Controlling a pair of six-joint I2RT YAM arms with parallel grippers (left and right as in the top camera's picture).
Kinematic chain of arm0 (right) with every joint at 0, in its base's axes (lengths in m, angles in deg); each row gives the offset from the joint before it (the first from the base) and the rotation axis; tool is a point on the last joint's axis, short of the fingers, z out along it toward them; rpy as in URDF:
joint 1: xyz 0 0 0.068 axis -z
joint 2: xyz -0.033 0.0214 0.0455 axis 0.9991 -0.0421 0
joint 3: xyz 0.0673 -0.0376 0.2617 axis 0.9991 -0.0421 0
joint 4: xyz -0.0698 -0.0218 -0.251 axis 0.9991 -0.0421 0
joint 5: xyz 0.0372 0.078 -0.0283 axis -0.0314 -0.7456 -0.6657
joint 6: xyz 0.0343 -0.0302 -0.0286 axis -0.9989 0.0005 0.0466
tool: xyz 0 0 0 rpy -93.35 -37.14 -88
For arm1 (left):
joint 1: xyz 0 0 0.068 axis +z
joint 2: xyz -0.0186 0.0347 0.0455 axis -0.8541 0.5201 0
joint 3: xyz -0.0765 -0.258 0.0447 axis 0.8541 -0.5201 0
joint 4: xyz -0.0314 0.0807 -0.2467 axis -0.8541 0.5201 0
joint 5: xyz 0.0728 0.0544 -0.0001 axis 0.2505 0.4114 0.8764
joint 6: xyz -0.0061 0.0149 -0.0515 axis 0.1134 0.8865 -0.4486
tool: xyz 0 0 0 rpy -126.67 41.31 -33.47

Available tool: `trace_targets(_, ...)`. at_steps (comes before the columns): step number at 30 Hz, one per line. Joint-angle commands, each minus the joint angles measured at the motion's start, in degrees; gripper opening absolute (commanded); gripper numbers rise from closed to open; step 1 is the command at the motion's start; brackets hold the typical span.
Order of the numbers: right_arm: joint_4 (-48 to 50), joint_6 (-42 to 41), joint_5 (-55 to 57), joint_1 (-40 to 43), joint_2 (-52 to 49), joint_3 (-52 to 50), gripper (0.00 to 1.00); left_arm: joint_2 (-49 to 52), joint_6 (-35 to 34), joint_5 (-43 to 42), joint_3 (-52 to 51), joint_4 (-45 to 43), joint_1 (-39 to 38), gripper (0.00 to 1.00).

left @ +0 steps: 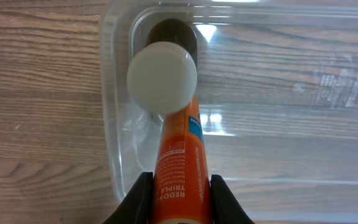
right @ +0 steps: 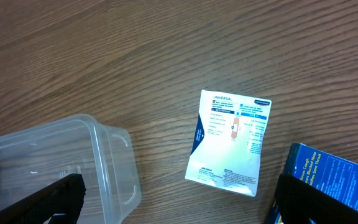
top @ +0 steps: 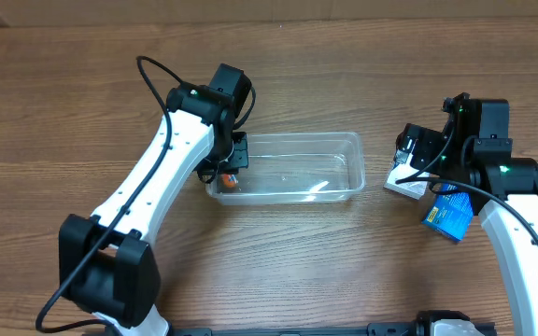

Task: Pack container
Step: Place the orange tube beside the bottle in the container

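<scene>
The clear plastic container (top: 292, 168) lies on the wood table at the middle. My left gripper (left: 180, 196) is shut on an orange tube and holds it upright over the container's left end (left: 114, 93). In the overhead view the tube (top: 229, 182) shows just inside the left wall. My right gripper (right: 176, 202) is open wide above a white plaster box (right: 232, 142), to the right of the container's right end (right: 104, 162). The white box (top: 405, 180) lies under the right wrist.
A blue box (top: 450, 217) lies to the right of the white box, also at the right edge of the right wrist view (right: 337, 177). Both arms reach in from the near side of the table.
</scene>
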Motion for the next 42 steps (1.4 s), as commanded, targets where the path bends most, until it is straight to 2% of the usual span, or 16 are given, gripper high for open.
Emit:
trace_targets(1, 0.31, -0.09, -0.26, 0.15, 0.22, 1.81, 1.00, 2.36, -1.18, 1.14, 0.13, -0.28, -0.33, 0.04)
trace_targets(8, 0.31, -0.09, -0.26, 0.15, 0.22, 1.84, 1.00, 3.23, -1.20, 1.57, 0.13, 0.20, -0.33, 0.07)
trace_targets(9, 0.31, -0.09, -0.26, 0.15, 0.22, 1.84, 1.00, 3.23, -1.20, 1.57, 0.13, 0.59, -0.35, 0.23)
trace_targets(12, 0.31, -0.09, -0.26, 0.15, 0.22, 1.81, 1.00, 3.23, -1.18, 1.60, 0.13, 1.49, -0.33, 0.45)
trace_targets(25, 0.31, -0.09, -0.26, 0.15, 0.22, 1.81, 1.00, 3.06, -0.74, 2.45, 0.31, 2.86, -0.33, 0.47)
trace_targets(32, 0.31, -0.09, -0.26, 0.15, 0.22, 1.81, 1.00, -0.70, -0.74, 5.57, 0.76, 3.85, -0.33, 0.50)
trace_targets(36, 0.28, -0.09, -0.26, 0.15, 0.22, 1.81, 1.00, -4.55, -0.68, 8.33, 1.49, 3.74, -0.26, 0.59)
trace_targets(42, 0.28, -0.09, -0.28, 0.15, 0.22, 1.81, 1.00, -13.07, 5.77, 10.21, 2.45, 1.68, -0.20, 0.80)
